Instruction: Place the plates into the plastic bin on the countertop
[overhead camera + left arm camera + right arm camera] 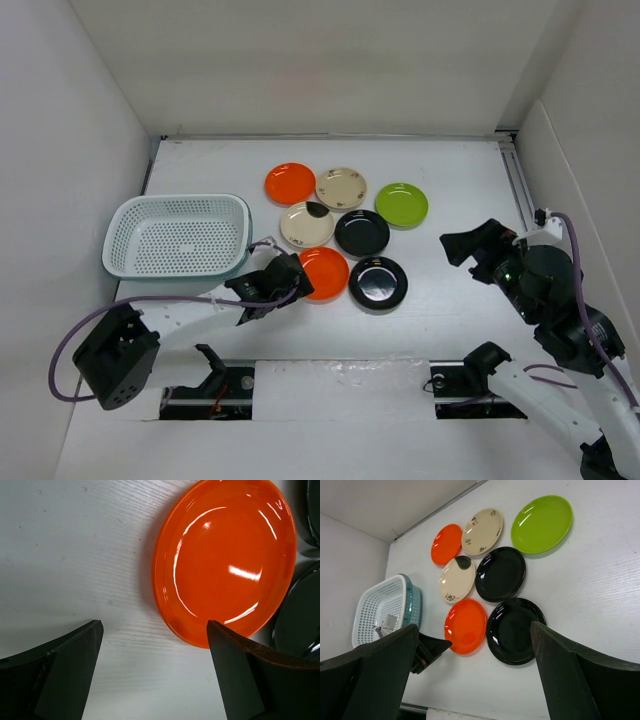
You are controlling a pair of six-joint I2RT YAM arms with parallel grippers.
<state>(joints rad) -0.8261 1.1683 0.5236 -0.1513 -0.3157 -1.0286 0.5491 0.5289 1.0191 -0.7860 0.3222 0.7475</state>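
Several plates lie in a cluster on the white countertop [470, 170]: an orange one [290, 183], a beige one [341, 187], a lime green one [401, 204], a beige one with a dark mark [307, 225], a black one [362, 232], a second orange one [326, 272] and a second black one [378, 283]. My left gripper [288, 280] is open, low at the near-left rim of the second orange plate [227, 560]. Its right finger [235, 660] overlaps that rim, and bare counter lies between the fingers. My right gripper [468, 246] hangs open to the right of the cluster, holding nothing. The white plastic bin [120, 215] stands at the left with nothing in it.
White walls close in the counter at the left, back and right. A rail [522, 185] runs along the right edge. A purple cable [70, 345] loops off the left arm, near the bin's front.
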